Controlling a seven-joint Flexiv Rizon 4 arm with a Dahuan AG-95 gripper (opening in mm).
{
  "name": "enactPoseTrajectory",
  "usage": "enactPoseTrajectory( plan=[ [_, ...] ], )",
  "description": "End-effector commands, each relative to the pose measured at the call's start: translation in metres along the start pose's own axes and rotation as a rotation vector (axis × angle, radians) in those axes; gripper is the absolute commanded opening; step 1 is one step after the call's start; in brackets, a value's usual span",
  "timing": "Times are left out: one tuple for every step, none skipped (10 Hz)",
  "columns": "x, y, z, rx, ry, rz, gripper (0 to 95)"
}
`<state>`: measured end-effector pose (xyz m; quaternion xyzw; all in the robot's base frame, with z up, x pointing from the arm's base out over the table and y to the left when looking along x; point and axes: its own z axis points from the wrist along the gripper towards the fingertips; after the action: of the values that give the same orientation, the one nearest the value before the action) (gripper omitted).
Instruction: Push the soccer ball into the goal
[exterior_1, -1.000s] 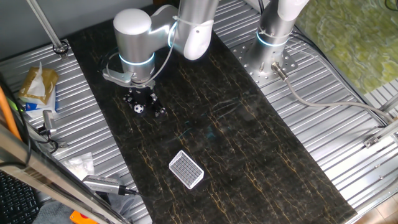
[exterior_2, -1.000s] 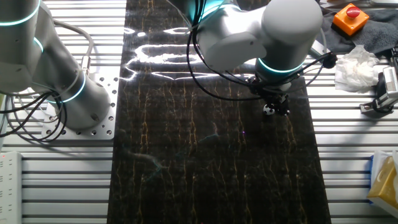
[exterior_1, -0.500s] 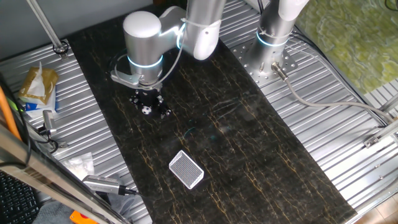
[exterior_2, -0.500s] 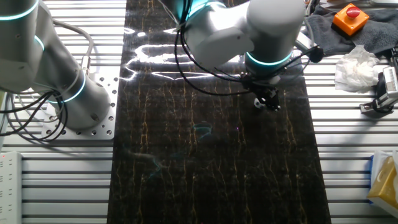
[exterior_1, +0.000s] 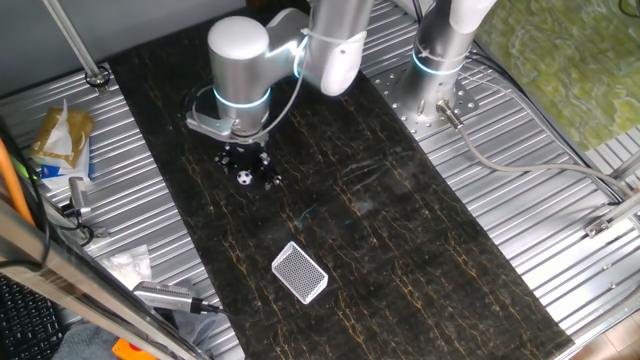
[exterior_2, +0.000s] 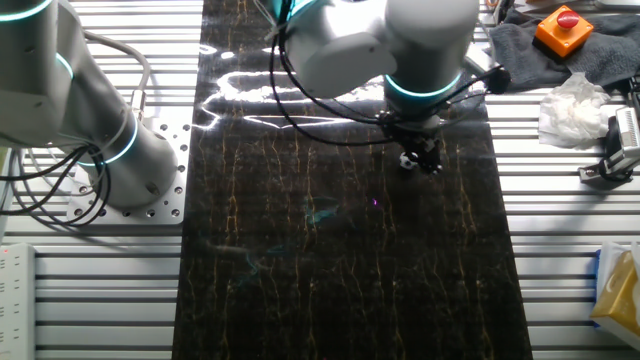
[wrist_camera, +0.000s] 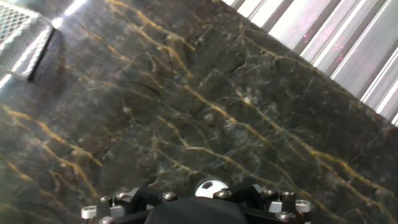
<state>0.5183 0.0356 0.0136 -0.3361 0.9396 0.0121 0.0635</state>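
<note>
The soccer ball (exterior_1: 244, 178) is a tiny white ball with black patches on the dark marble mat. It lies right against the black fingertips of my gripper (exterior_1: 247, 170), which stands low over the mat. The other fixed view shows the same ball (exterior_2: 407, 160) under the gripper (exterior_2: 417, 157). In the hand view the ball (wrist_camera: 211, 186) peeks out just beyond the gripper's dark body, and the fingers' gap is hidden. The goal (exterior_1: 299, 272), a white-framed mesh box, lies on the mat nearer the front; its corner (wrist_camera: 22, 34) shows at the hand view's top left.
A second arm's base (exterior_1: 437, 80) stands on the metal table right of the mat. Crumpled white paper (exterior_2: 572, 108), an orange button box (exterior_2: 563, 28) and a dark cloth lie beyond the mat's edge. A bag (exterior_1: 60, 140) and tools sit at the left.
The gripper and the ball have moved together across the mat toward the goal, a short way in each frame. The goal has not moved.
</note>
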Motion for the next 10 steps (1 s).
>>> enactPoseTrajectory(
  plan=[
    [0.002,0.008,0.0,0.005,0.002,0.02,95.0],
    [0.003,0.013,0.001,0.006,0.002,0.026,95.0],
    [0.006,0.019,0.003,0.007,0.0,0.035,95.0],
    [0.008,0.024,0.003,0.004,-0.004,0.042,95.0],
    [0.009,0.028,0.003,0.004,-0.004,0.049,95.0],
    [0.01,0.033,0.002,0.002,-0.006,0.056,95.0],
    [0.01,0.037,0.001,0.001,-0.007,0.062,95.0],
    [0.008,0.042,0.0,0.001,-0.006,0.07,95.0],
    [0.007,0.045,-0.001,0.002,-0.005,0.077,95.0],
    [0.005,0.05,-0.001,0.0,-0.003,0.085,95.0]
  ],
)
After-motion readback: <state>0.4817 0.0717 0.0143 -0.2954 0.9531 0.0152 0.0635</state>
